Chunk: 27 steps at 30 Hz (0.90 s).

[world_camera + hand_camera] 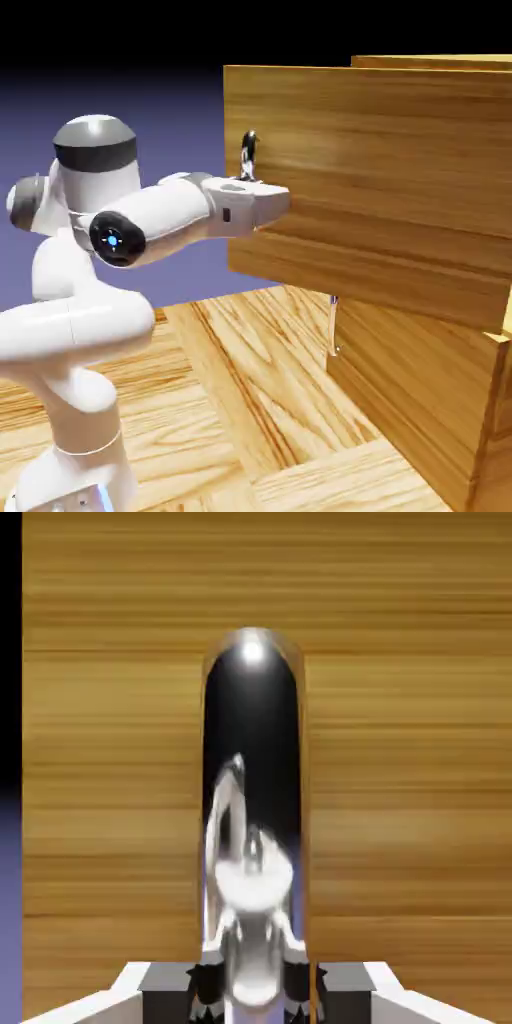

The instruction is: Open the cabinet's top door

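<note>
The wood-plank table (250,400) fills the foreground. Above it, the gripper (255,982) is clenched on the handle (253,812) of the top door (380,180), which stands swung out from the cabinet (430,400). Behind lies a plain blue-violet backdrop (150,100).
</note>
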Available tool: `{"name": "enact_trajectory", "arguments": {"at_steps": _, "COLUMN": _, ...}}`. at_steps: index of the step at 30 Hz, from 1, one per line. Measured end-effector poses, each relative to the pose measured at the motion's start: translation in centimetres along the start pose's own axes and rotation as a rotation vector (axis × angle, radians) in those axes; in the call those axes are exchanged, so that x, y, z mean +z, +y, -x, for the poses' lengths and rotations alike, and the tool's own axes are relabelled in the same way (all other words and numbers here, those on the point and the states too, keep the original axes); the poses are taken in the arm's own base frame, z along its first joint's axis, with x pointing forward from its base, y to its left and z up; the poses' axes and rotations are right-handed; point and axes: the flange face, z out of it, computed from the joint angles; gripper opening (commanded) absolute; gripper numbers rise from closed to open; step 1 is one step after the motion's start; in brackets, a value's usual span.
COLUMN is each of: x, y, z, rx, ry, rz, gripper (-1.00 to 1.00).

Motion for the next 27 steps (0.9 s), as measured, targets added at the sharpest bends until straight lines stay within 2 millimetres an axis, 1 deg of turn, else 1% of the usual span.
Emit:
{"name": "enact_trajectory", "arguments": {"at_steps": 8, "x": -4.5, "y": 1.4, "z": -1.4, "rx": 0.000, "ry": -0.083, "rz": -0.083, "gripper": -1.00}}
{"name": "enact_trajectory", "arguments": {"at_steps": 15, "x": -8.6, "y": 3.1, "z": -3.1, "rx": 0.000, "ry": -0.162, "rz": -0.162, "gripper": -1.00}}
{"name": "enact_trajectory", "arguments": {"at_steps": 21, "x": -12.2, "y": 5.0, "z": -5.0, "rx": 0.000, "ry": -0.237, "rz": -0.237, "gripper": -1.00}}
{"name": "enact_trajectory", "arguments": {"at_steps": 27, "x": -15.9, "y": 7.4, "z": -7.4, "rx": 0.000, "ry": -0.322, "rz": -0.322, "gripper": -1.00}}
